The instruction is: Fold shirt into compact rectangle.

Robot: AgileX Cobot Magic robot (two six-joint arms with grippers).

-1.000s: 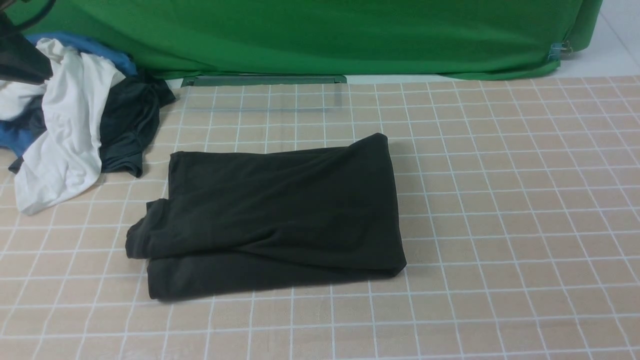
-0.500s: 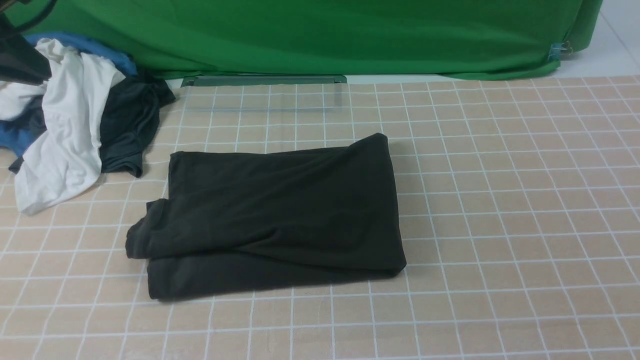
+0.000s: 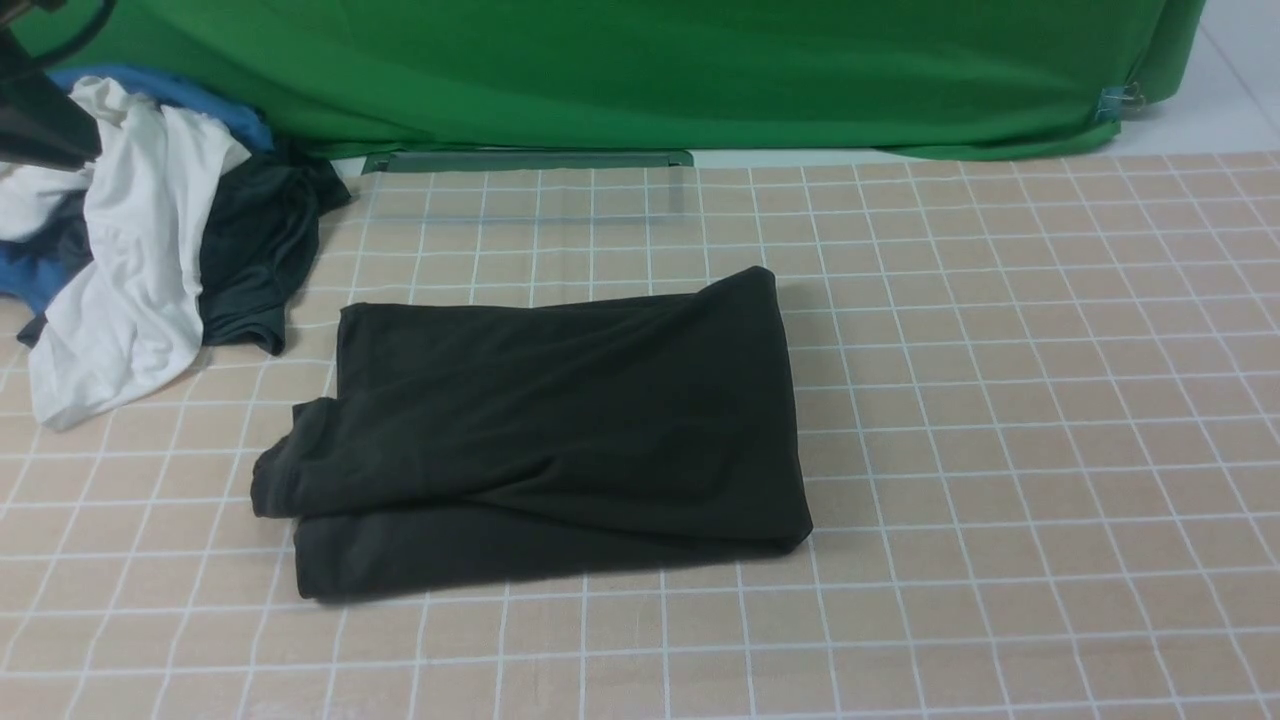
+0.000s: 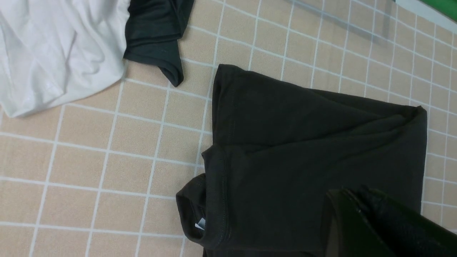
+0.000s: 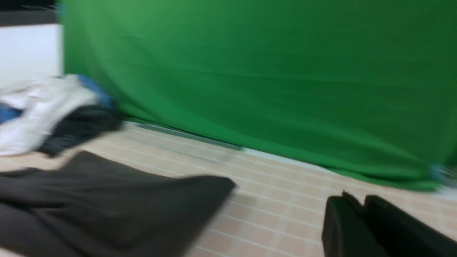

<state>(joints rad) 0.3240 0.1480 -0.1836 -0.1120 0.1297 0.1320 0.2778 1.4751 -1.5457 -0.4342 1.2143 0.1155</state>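
The black shirt (image 3: 540,440) lies folded into a rough rectangle in the middle of the checked table, with its collar end at the left. The left wrist view shows the shirt (image 4: 303,142) from above, its collar and white neck label (image 4: 200,224) peeking out of the fold. My left gripper (image 4: 351,194) hovers to the left of the shirt, shut and holding nothing. In the blurred right wrist view my right gripper (image 5: 357,201) hangs over bare table to the right of the shirt (image 5: 107,200), fingers together with only a small notch at the tips, nothing between them. Only the left gripper shows in the front view.
A pile of clothes sits at the back left: a white garment (image 3: 130,260), a dark grey garment (image 3: 255,250) and a blue one (image 3: 200,100). A dark part of the left arm (image 3: 35,125) hangs over the pile. A green backdrop (image 3: 640,70) closes the far edge.
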